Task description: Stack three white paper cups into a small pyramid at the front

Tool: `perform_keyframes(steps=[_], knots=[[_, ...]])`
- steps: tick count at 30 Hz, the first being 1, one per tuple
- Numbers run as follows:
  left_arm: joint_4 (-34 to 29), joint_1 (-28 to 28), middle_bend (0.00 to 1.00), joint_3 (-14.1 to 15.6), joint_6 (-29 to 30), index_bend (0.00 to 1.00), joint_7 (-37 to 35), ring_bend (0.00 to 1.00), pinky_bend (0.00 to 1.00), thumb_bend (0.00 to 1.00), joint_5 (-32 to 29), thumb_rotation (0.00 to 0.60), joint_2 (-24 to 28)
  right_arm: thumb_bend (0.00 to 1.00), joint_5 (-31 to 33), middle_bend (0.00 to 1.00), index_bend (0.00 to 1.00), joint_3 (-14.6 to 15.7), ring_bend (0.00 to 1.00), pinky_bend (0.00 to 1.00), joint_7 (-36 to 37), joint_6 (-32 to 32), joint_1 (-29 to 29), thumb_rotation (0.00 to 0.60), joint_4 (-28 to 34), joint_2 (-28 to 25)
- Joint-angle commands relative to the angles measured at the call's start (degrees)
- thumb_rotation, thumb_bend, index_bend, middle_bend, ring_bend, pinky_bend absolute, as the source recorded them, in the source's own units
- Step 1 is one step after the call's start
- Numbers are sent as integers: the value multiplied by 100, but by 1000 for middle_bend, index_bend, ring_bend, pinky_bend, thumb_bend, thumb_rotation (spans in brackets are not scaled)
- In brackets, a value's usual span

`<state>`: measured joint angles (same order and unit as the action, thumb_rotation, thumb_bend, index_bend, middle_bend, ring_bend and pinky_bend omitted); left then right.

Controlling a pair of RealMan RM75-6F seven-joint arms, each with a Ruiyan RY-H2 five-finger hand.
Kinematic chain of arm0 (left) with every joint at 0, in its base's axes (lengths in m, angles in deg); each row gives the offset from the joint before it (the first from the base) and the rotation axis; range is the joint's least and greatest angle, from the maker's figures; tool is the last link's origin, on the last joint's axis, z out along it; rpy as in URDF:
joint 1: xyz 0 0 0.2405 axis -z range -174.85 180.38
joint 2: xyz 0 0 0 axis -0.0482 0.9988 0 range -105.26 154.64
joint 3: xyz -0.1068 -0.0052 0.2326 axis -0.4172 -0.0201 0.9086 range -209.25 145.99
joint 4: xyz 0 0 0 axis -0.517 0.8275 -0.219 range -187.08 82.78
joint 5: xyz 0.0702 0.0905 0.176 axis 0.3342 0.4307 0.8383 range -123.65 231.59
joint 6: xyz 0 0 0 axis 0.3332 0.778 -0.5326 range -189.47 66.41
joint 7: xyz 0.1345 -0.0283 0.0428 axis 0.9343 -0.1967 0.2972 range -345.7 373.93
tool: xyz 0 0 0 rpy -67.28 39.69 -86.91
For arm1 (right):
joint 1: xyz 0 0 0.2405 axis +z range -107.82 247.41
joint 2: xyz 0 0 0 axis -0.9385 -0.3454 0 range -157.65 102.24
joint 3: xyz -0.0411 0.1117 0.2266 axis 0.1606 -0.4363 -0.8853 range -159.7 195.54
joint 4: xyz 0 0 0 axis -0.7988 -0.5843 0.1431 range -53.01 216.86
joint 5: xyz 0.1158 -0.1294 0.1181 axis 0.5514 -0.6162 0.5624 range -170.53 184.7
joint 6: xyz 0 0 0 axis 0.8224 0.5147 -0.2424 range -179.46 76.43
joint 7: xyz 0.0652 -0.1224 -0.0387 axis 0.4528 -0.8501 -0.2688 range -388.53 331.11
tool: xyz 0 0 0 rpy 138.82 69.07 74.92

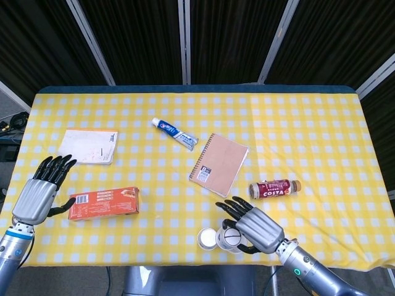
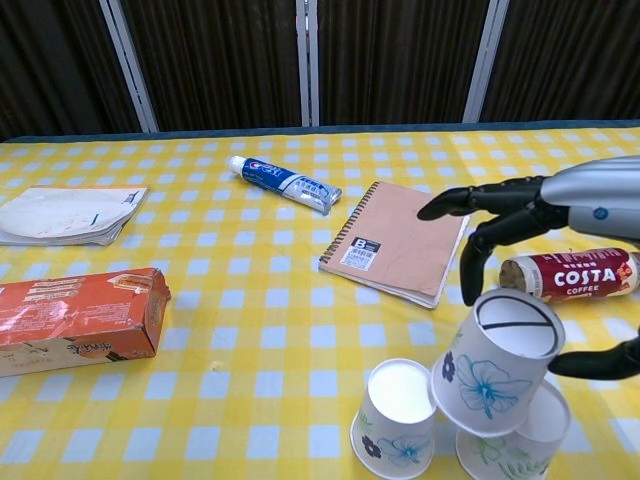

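Three white paper cups with flower prints stand upside down at the table's front edge. The left base cup (image 2: pixel 397 418) and the right base cup (image 2: pixel 523 447) sit side by side. The top cup (image 2: pixel 495 363) leans right over the gap between them. My right hand (image 2: pixel 560 200) reaches over it, fingers spread; one fingertip (image 2: pixel 468 292) is at its upper left rim and the thumb (image 2: pixel 590 360) is against its right side. From the head camera, the right hand (image 1: pixel 256 227) covers part of the cups (image 1: pixel 210 238). My left hand (image 1: pixel 38 196) hovers open at the far left.
An orange box (image 2: pixel 75 320) lies front left, beside my left hand. A brown notebook (image 2: pixel 400 240), a Costa bottle (image 2: pixel 570 272), a toothpaste tube (image 2: pixel 285 180) and a white booklet (image 2: pixel 65 213) lie further back. The cups stand close to the table's front edge (image 1: pixel 185 262).
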<state>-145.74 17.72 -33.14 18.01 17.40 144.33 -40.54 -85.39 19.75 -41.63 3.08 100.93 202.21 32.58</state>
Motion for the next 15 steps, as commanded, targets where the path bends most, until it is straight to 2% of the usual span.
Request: perform_keyframes(steps=[1,6,11,15], knots=[[-6,-10,0,-3,18,0,2,0,0,277,0,600,3,164,27,28,490,14,0,8,-109,1,-17,600,2,60],[0,-24,0,-18,51,0,2,0,0,274,-9,600,-7,143,60,9,455,14,0,1,-249,64,-61,600,10,124],[12,-28,0,-29,70,0,-11,0,0,271,-4,600,-13,119,63,0,321,-1,0,0,-297,110,-74,600,41,128],[13,-35,0,-32,74,0,-25,0,0,268,-16,600,-5,111,62,0,263,-12,0,0,-346,168,-99,600,100,77]])
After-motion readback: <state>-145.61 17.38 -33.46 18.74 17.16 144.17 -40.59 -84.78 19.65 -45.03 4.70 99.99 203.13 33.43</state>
